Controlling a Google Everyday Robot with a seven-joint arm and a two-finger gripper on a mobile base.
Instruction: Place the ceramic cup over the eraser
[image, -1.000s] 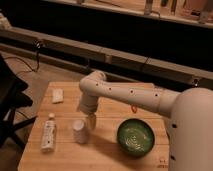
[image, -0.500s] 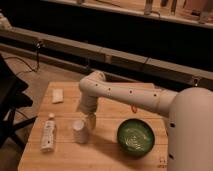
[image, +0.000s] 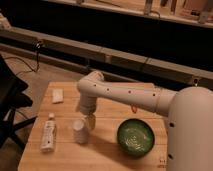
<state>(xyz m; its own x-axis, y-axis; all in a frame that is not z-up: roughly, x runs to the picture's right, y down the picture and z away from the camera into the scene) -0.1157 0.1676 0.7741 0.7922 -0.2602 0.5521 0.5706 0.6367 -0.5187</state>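
The small white ceramic cup (image: 81, 131) stands on the wooden table (image: 105, 150), left of centre. The eraser (image: 58, 96) is a small white block at the table's far left. My gripper (image: 88, 118) hangs from the white arm just to the right of and slightly behind the cup, close to its rim. Whether it touches the cup cannot be told.
A white tube-like bottle (image: 48, 134) lies near the table's left front edge. A green bowl (image: 135, 137) sits right of the cup. My white arm (image: 130, 97) spans the table's back. A dark chair (image: 10, 105) stands to the left of the table.
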